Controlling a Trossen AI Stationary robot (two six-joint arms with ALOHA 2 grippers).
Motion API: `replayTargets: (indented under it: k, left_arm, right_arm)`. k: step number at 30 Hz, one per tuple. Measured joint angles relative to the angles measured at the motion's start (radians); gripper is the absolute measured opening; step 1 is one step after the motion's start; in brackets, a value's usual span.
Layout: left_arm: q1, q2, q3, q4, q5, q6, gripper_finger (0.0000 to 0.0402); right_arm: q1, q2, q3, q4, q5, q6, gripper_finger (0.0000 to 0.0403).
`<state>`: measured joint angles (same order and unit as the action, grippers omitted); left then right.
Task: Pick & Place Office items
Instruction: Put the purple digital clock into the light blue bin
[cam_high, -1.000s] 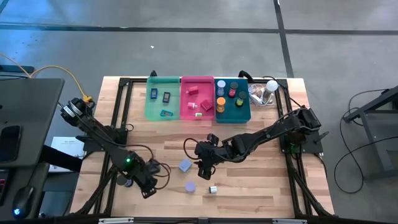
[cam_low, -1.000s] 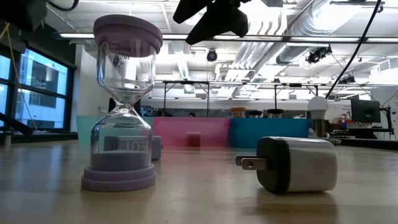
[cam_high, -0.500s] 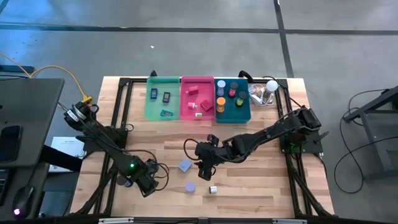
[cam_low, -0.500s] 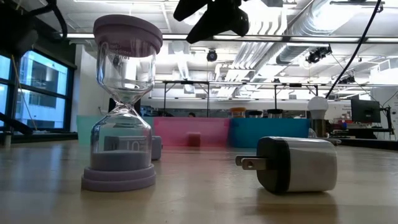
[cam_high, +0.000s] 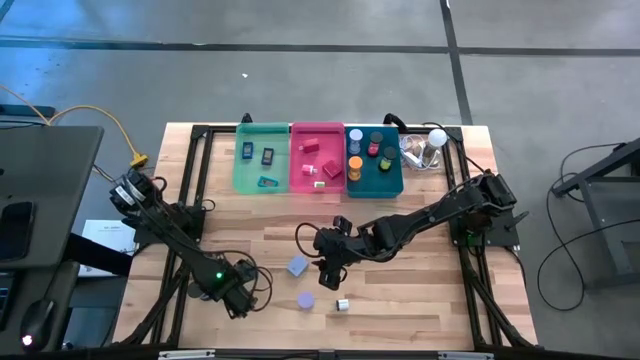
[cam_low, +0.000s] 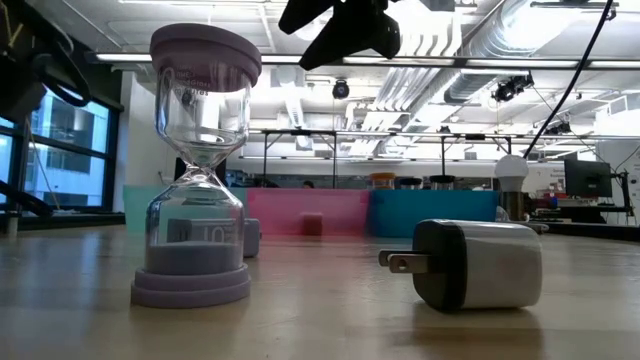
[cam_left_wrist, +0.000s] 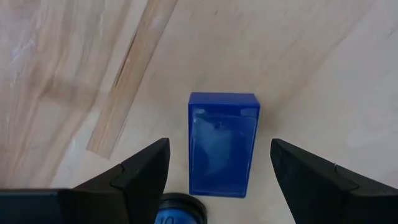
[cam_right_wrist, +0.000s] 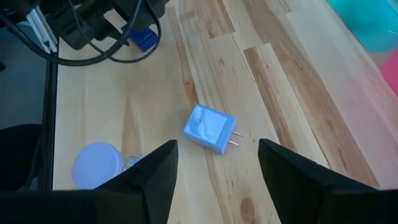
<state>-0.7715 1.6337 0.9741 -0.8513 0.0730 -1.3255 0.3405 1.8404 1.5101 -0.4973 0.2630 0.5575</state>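
Your left claw (cam_left_wrist: 217, 180) hangs open over the blue box (cam_left_wrist: 222, 144) on the table (cam_left_wrist: 74, 68): grasp step. Next, lower and close. Your right claw (cam_right_wrist: 217, 171), open, hovers above the plug (cam_right_wrist: 210, 129).

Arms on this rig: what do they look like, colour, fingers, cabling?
Both arms are dark, jointed, with loose black cables. The left arm carries a green light near its claw; the right claw is dark too. Fingers are flat, black, wedge-shaped.

high view: straight down over the table (cam_high: 400, 300)
low view: level, close behind the hourglass (cam_low: 196, 170)
shared: hourglass, charger (cam_low: 478, 264)
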Motion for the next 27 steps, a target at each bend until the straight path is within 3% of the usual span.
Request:
replayTargets:
  k: [9, 19, 23, 27]
  left_arm:
    - [-0.016, 0.011, 0.000, 0.003, -0.075, -0.014, 0.0271]
    - [-0.019, 0.065, 0.003, 0.014, -0.053, -0.032, 0.0259]
    - [-0.019, 0.066, 0.003, 0.022, -0.053, -0.038, 0.0233]
    - [-0.019, 0.067, 0.003, 0.032, -0.050, -0.035, 0.0177]
  right_arm:
    - [0.003, 0.000, 0.000, 0.000, -0.001, 0.022, 0.0213]
    - [0.040, 0.000, -0.001, 0.001, 0.000, 0.023, 0.0213]
    - [0.053, 0.000, -0.001, 0.000, 0.000, 0.026, 0.0213]
    - [0.070, 0.000, -0.001, 0.000, 0.000, 0.026, 0.0213]
